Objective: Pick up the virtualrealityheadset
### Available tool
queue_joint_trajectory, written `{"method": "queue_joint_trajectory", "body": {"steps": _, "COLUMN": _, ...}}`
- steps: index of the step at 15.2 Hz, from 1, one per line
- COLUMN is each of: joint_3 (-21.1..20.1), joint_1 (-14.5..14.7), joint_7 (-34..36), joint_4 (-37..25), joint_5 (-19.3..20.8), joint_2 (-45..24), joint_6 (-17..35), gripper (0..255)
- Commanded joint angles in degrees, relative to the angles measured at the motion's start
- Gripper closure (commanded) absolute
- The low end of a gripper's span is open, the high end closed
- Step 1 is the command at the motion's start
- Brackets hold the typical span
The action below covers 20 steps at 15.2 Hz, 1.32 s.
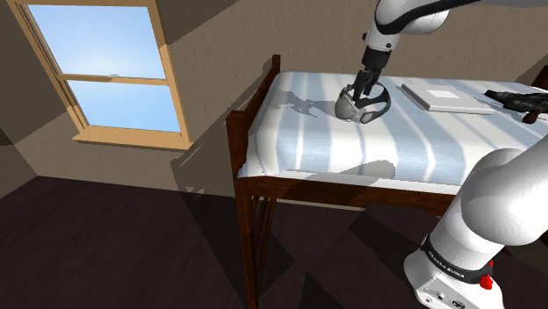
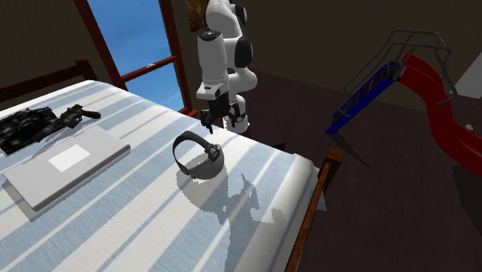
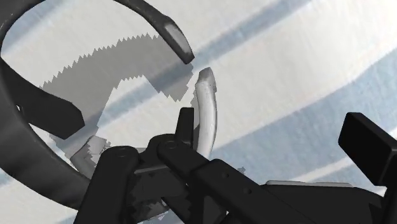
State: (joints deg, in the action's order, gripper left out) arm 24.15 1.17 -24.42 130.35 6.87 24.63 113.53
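Currently, in the shoulder view, a dark grey headset (image 1: 363, 105) is seen lying on the blue-and-white striped bed (image 1: 307, 140), toward the mattress's far side. The white arm (image 1: 386, 26) is angled down from above, and the jaws are spread over the headset's top; contact cannot be told. A flat grey slab (image 1: 443, 97) is laid near the headset on that view's right, with a black object (image 1: 518, 104) past it. A window (image 1: 105, 75) showing blue sky is set in the wall at left, and the stand (image 1: 452, 272) is placed at lower right. In the second exterior view the headset (image 2: 199, 161) is rested on the sheet in front of the arm (image 2: 220, 54), strap looped up, with the jaws hung just above its rear strap. The slab (image 2: 66, 166) is found to that view's left, with black clutter (image 2: 27, 127) beyond it, and a red-and-blue slide (image 2: 421, 85) is seen at right. In the wrist view the headset's dark band (image 3: 25, 146) is curved around striped sheet. One black finger (image 3: 366, 149) is set well off the middle, so the jaws are released and nothing is clasped.
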Motion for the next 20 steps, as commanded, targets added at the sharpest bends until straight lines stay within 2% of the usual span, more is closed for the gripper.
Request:
{"method": "queue_joint_trajectory", "body": {"steps": 1, "joint_3": 2.51, "joint_1": 0.73, "joint_7": -4.62, "joint_4": -1.37, "joint_5": -0.73, "joint_2": -3.92, "joint_6": 2.39, "gripper": 0}}
{"method": "queue_joint_trajectory", "body": {"steps": 3, "joint_3": 4.42, "joint_1": 1.34, "joint_7": -8.33, "joint_4": -3.36, "joint_5": -1.91, "joint_2": -7.44, "joint_6": 3.64, "gripper": 0}}
{"method": "queue_joint_trajectory", "body": {"steps": 12, "joint_3": 5.21, "joint_1": 1.29, "joint_7": -9.15, "joint_4": 1.02, "joint_5": -2.48, "joint_2": -9.23, "joint_6": 9.66, "gripper": 0}}
{"method": "queue_joint_trajectory", "body": {"steps": 13, "joint_3": 4.44, "joint_1": 0.71, "joint_7": -7.99, "joint_4": 3.5, "joint_5": -1.02, "joint_2": -6.82, "joint_6": 9.87, "gripper": 255}}
{"method": "queue_joint_trajectory", "body": {"steps": 14, "joint_3": 4.85, "joint_1": 0.64, "joint_7": -8.73, "joint_4": 1.51, "joint_5": -1.25, "joint_2": -7.04, "joint_6": 8.12, "gripper": 255}}
{"method": "queue_joint_trajectory", "body": {"steps": 20, "joint_3": 4.84, "joint_1": 0.7, "joint_7": -8.71, "joint_4": 1.38, "joint_5": -1.34, "joint_2": -7.17, "joint_6": 8.09, "gripper": 255}}
